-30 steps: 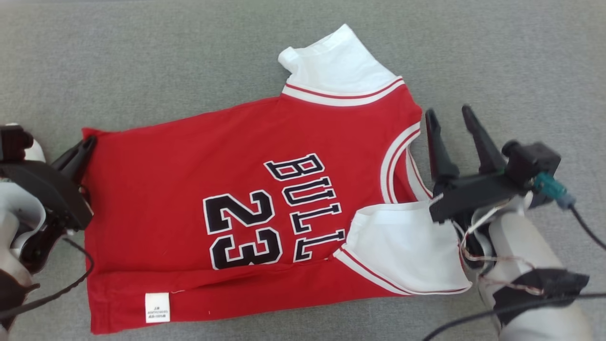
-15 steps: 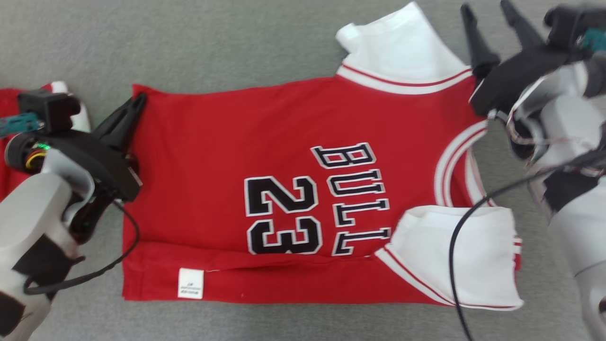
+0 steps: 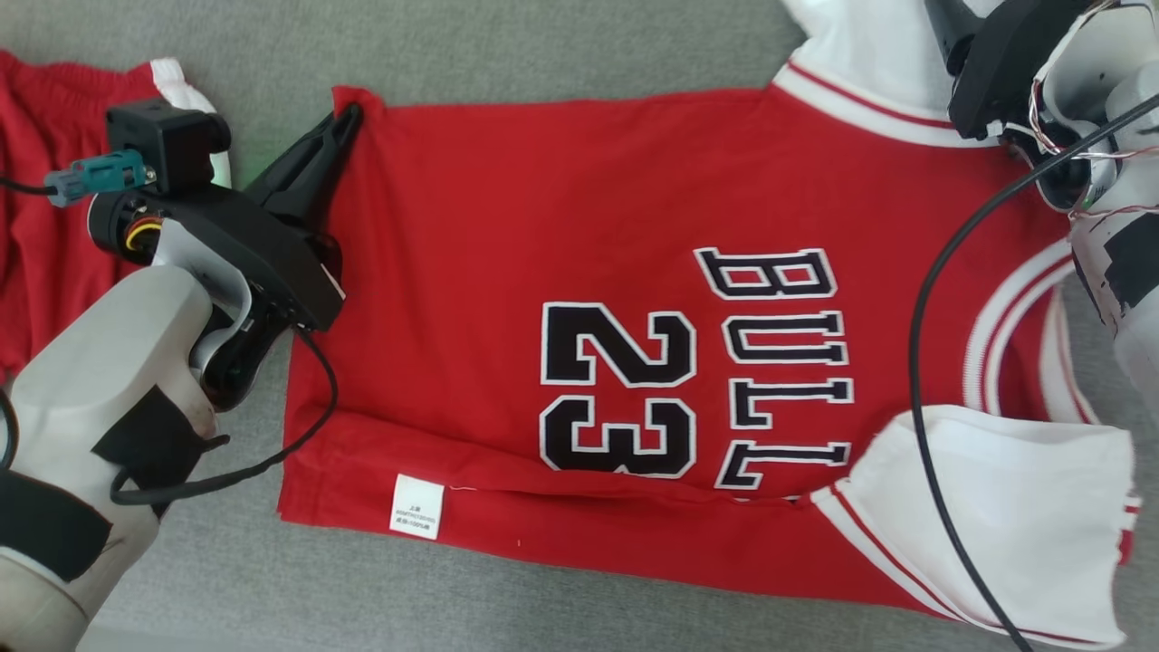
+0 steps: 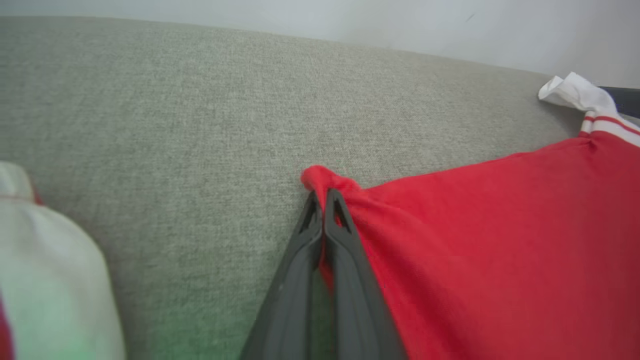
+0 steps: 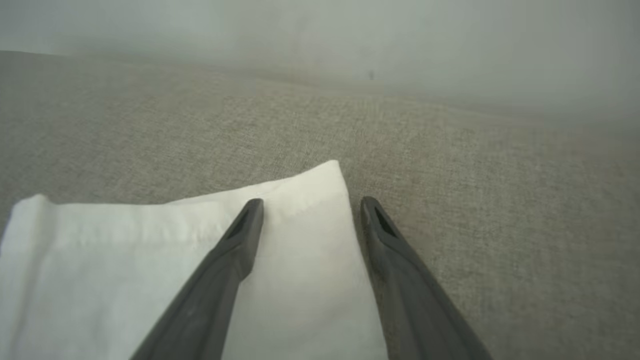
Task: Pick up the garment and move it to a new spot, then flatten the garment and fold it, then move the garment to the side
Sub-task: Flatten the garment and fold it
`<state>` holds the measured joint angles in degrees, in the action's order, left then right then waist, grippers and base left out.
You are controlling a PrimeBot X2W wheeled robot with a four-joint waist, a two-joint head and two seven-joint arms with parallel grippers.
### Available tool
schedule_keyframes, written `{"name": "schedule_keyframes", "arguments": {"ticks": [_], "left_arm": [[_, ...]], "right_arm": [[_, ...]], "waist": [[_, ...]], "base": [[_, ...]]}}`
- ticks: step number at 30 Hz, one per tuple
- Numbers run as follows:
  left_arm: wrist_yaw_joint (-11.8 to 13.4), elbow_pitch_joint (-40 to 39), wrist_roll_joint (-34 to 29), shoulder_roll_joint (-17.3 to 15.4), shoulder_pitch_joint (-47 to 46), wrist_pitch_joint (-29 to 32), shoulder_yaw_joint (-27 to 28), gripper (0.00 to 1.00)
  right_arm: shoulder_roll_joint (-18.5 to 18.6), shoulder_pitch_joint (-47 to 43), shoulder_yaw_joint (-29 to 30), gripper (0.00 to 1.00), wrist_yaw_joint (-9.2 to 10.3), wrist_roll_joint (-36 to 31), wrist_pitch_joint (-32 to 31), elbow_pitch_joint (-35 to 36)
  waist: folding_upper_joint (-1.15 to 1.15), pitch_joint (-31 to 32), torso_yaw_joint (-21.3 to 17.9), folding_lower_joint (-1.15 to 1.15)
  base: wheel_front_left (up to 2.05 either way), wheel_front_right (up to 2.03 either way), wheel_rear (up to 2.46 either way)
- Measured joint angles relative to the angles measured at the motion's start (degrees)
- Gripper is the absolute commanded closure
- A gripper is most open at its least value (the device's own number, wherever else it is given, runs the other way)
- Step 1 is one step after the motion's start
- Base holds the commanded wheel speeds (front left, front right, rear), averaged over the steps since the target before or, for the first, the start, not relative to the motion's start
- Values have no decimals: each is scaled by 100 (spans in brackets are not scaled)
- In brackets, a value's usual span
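you'll see a red cloth (image 3: 36, 181) with a white edge band (image 3: 186, 86) at the far left of the head view, lying on the grey woven surface (image 3: 561, 45). behind that surface stands a plain pale wall (image 4: 350, 20).

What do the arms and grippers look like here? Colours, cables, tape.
Left forearm and right forearm: pale grey shells, black tape patches. Left gripper and right gripper: black bodies, two long dark grey tapered fingers. Left has a teal connector and looping cable; right a long black cable and thin loose wires.
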<state>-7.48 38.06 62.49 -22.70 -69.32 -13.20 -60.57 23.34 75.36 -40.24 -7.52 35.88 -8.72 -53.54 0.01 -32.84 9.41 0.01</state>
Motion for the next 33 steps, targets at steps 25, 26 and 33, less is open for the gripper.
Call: {"name": "schedule_keyframes", "arguments": {"ticks": [25, 26, 33], "left_arm": [[-5, 269, 410, -301, -134, -181, -142, 100], [-5, 285, 409, -336, -79, -181, -112, 100], [-4, 315, 409, -543, 268, -181, 27, 100]], "right_arm": [[185, 216, -877, 100, 1, 1036, 1162, 332], [211, 158, -893, 100, 0, 1139, 1257, 439], [617, -388, -1287, 100, 0, 1850, 1777, 1417]], "waist": [[-1, -54, -163, -1], [-1, -18, -197, -1], [-1, 274, -475, -1]], "base": [[0, 0, 0], [0, 0, 0], [0, 0, 0]]}}
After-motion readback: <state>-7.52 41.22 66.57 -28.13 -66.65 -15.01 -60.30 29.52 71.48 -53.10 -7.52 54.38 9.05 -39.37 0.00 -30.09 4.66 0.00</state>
